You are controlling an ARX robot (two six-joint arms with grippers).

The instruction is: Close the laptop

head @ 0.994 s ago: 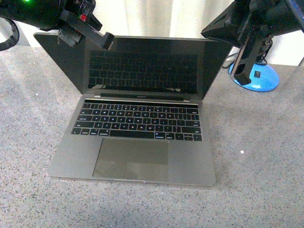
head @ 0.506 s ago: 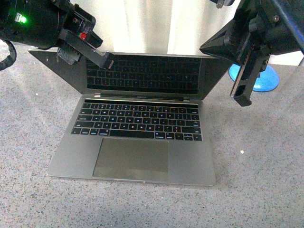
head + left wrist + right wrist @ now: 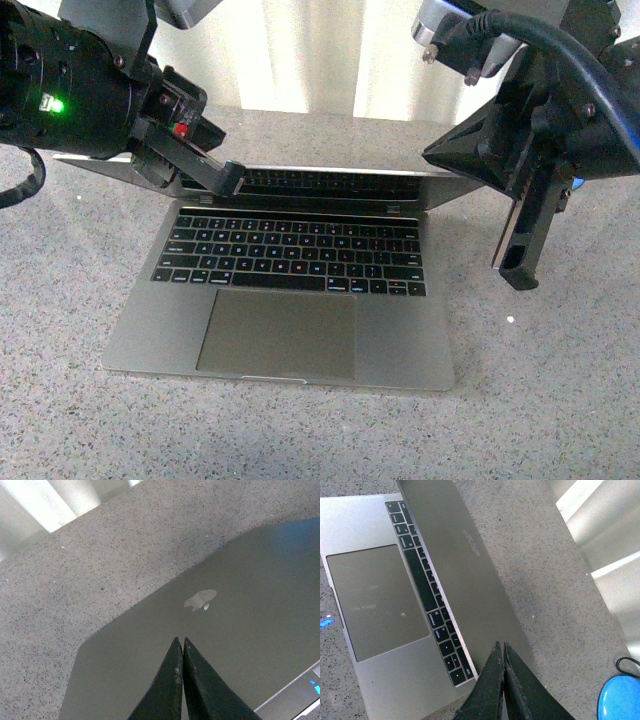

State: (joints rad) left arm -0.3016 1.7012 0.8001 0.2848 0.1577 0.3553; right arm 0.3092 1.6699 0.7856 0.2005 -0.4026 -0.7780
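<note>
I see laptop (image 3: pixel 285 330) mid-counter (image 3: pixel 560 400), lid (image 3: pixel 250 645) tilted low over keyboard (image 3: pixel 290 255); left jaws pinched together over lid's back, right jaws likewise at lid's right corner.

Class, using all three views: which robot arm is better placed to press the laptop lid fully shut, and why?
Left. The left tool rests at the laptop lid's top edge, tips shut over the lid's back near the logo. The right tool hangs over the lid's right corner.
</note>
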